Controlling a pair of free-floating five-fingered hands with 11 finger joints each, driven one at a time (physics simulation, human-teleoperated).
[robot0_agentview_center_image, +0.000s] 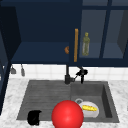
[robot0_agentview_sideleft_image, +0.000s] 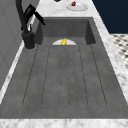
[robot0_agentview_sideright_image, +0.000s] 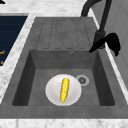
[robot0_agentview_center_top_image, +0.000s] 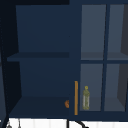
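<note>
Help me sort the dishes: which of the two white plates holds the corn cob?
The plate in the sink basin, bearing the yellow corn cob. The other plate sits on the counter and carries something red.

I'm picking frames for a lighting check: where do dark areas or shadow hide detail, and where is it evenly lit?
Front view: the open cabinet is deep shadow, while the plate with corn is bright; a red ball blocks the sink's front edge. Right side view: even, flat light on the basin. Upper view: the cabinet shelves are dim, and the bottle is hazy behind the glass.
</note>
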